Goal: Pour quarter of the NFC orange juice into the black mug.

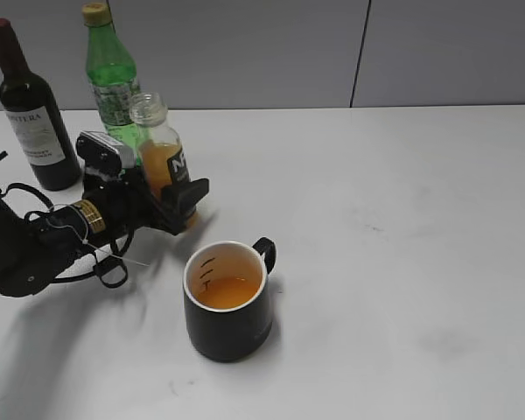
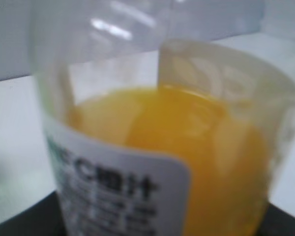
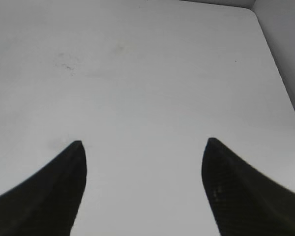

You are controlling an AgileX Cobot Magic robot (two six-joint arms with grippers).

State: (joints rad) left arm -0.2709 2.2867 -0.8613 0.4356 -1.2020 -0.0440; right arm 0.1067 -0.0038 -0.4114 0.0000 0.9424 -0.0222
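Note:
The NFC orange juice bottle (image 1: 161, 149) stands upright at the left of the white table, uncapped, with orange liquid in its lower half. My left gripper (image 1: 177, 199) is shut on its lower body. In the left wrist view the bottle (image 2: 187, 147) fills the frame, blurred, with its white label at the lower left. The black mug (image 1: 228, 300) stands in front and to the right of the bottle, apart from it, handle at the back right, with orange juice inside. My right gripper (image 3: 143, 147) is open and empty over bare table; it does not show in the exterior view.
A dark wine bottle (image 1: 33, 114) and a taller green bottle (image 1: 112, 79) stand at the back left, the green one just behind the juice bottle. The white table (image 1: 402, 227) runs to the right. Its edge and a grey wall (image 3: 285, 39) show in the right wrist view.

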